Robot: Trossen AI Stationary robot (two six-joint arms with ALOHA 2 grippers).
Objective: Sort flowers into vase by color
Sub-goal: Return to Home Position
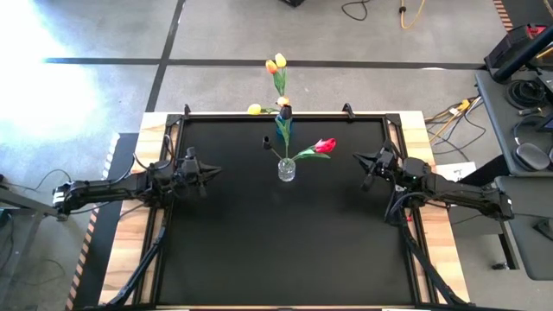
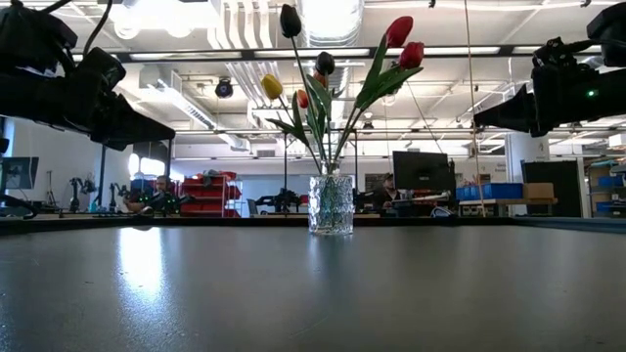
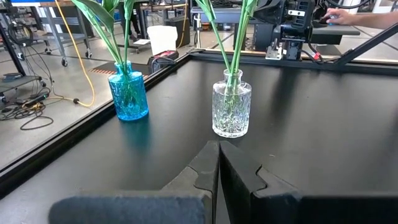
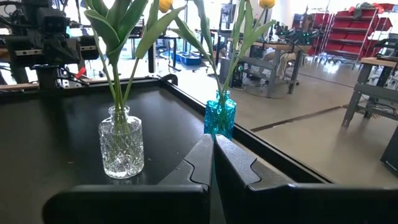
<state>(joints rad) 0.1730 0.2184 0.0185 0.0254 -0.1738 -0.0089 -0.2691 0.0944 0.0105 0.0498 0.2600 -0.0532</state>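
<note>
Midway between left and right, in the back part of the surface, stands the clear cut-glass vase. It holds the red tulips and the dark tulips, their green stems fanning out above its neck. At 12 o'clock from it, by the far rim of the black surface, the blue glass vase carries the yellow and orange tulips. The left tool hangs at 9 o'clock from the clear cut-glass vase, well apart from it, its fingers clenched together and gripping nothing. The right tool hangs at 3 o'clock, likewise well apart, its fingers pressed together and empty. Both tools point inward toward the vases and sit raised above the surface.
</note>
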